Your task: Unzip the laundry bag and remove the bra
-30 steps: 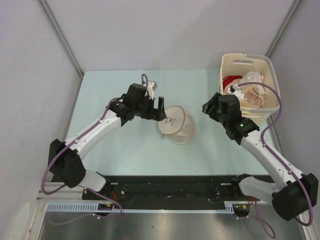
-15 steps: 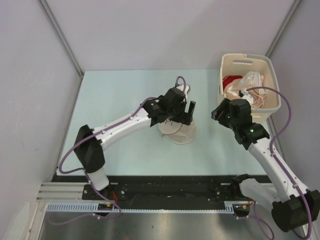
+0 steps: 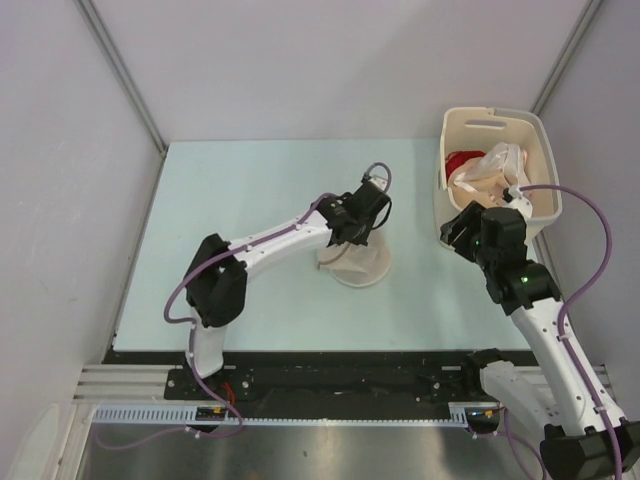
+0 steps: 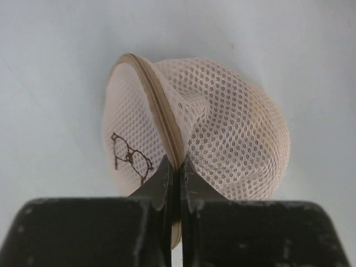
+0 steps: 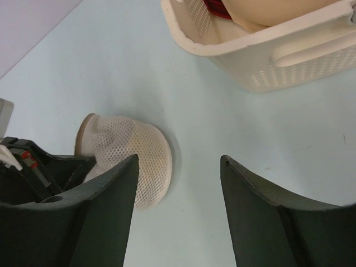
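Note:
The laundry bag (image 3: 365, 265) is a round cream mesh pouch lying mid-table, partly under my left wrist. In the left wrist view the laundry bag (image 4: 233, 122) stands on edge, showing its tan zip (image 4: 158, 105) and its black eyeglasses print (image 4: 130, 158). My left gripper (image 4: 178, 162) is shut on the zip seam at the rim; from above, the left gripper (image 3: 357, 240) sits over the pouch. My right gripper (image 5: 178, 161) is open and empty above bare table, right of the laundry bag (image 5: 133, 156). From above, the right gripper (image 3: 453, 230) hangs between pouch and basket. The bra is hidden.
A cream plastic basket (image 3: 497, 125) stands at the back right, holding a red cloth (image 3: 458, 160) and a pale pink garment (image 3: 497, 165). Its perforated wall (image 5: 250, 55) lies just beyond my right gripper. Grey walls enclose the table.
My left arm swung right from beside the pouch to over it and shut its jaws on the zip rim. The right arm drew back toward the basket, still open.

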Motion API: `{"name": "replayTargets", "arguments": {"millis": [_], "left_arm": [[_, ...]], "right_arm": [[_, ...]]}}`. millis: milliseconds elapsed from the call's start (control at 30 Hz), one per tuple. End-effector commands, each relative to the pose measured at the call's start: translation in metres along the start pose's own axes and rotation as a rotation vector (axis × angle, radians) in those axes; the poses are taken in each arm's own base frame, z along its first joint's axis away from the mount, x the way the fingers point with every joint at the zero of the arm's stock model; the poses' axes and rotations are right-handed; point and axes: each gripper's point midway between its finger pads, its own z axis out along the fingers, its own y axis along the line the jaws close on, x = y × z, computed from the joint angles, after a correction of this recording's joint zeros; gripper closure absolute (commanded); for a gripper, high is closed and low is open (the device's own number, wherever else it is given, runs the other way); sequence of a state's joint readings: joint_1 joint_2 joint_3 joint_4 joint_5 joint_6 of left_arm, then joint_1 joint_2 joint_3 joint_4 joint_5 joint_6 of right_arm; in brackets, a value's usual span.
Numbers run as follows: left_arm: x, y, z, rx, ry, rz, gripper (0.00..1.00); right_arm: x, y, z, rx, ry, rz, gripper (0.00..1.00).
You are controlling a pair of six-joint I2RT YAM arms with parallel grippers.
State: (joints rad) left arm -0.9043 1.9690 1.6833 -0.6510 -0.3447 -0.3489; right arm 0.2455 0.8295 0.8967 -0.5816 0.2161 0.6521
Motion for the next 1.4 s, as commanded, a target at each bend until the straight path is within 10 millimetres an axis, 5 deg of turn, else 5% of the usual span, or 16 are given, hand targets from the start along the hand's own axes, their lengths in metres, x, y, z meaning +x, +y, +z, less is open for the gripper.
{"name": "replayTargets", "arguments": {"millis": [0, 200, 400, 433, 467, 500, 533, 567, 633, 767, 833, 967, 1000, 1067, 1167, 1367], "left_arm": [[-0.06, 0.016, -0.052, 0.0, -0.203, 0.149, 1.0], [-0.068, 0.028, -0.094, 0.053, -0.327, 0.305, 1.0], [-0.048, 0.038, -0.094, 0.026, -0.249, 0.295, 0.99], [-0.063, 0.04, -0.101, -0.001, -0.259, 0.203, 0.99], [-0.066, 0.047, -0.101, -0.031, -0.232, 0.15, 1.0], [-0.044, 0.054, -0.083, -0.082, -0.104, 0.127, 1.0], [-0.064, 0.05, -0.094, -0.072, -0.127, -0.051, 1.0], [-0.061, 0.056, -0.087, -0.089, -0.083, -0.138, 1.0], [-0.058, 0.041, -0.079, -0.065, -0.026, -0.304, 0.99], [-0.07, -0.008, -0.075, 0.165, 0.008, -0.4, 0.2], [-0.075, -0.007, -0.085, 0.188, -0.02, -0.384, 0.03], [-0.081, 0.043, -0.103, 0.132, -0.115, -0.407, 0.0], [-0.06, 0.052, -0.092, 0.124, -0.073, -0.41, 0.0], [-0.065, 0.079, -0.102, 0.161, -0.126, -0.466, 0.0], [-0.041, 0.109, -0.092, 0.076, -0.09, -0.427, 0.0], [-0.023, 0.121, -0.082, 0.011, -0.024, -0.346, 0.02]], "right_arm": [[0.0, -0.003, -0.003, 0.002, 0.001, -0.014, 0.36], [0.005, 0.0, -0.001, -0.023, 0.019, -0.015, 0.36], [0.009, 0.007, 0.002, -0.056, 0.035, -0.012, 0.36], [0.01, 0.007, 0.003, -0.059, 0.041, -0.012, 0.36], [0.01, 0.008, 0.004, -0.059, 0.043, -0.011, 0.36], [0.011, 0.008, 0.004, -0.061, 0.045, -0.008, 0.36], [0.012, 0.008, 0.005, -0.059, 0.048, -0.007, 0.36], [0.012, 0.008, 0.005, -0.062, 0.048, -0.007, 0.36], [0.013, 0.011, 0.007, -0.073, 0.051, -0.004, 0.36], [0.022, 0.016, 0.01, -0.09, 0.069, 0.002, 0.37], [0.027, 0.019, 0.009, -0.095, 0.077, -0.002, 0.37], [0.044, 0.034, 0.009, -0.131, 0.107, -0.018, 0.36], [0.056, 0.044, 0.007, -0.17, 0.141, -0.036, 0.36], [0.069, 0.063, 0.013, -0.212, 0.17, -0.031, 0.36], [0.096, 0.088, 0.018, -0.258, 0.227, -0.034, 0.35], [0.115, 0.1, 0.043, -0.239, 0.239, -0.026, 0.35]]}}
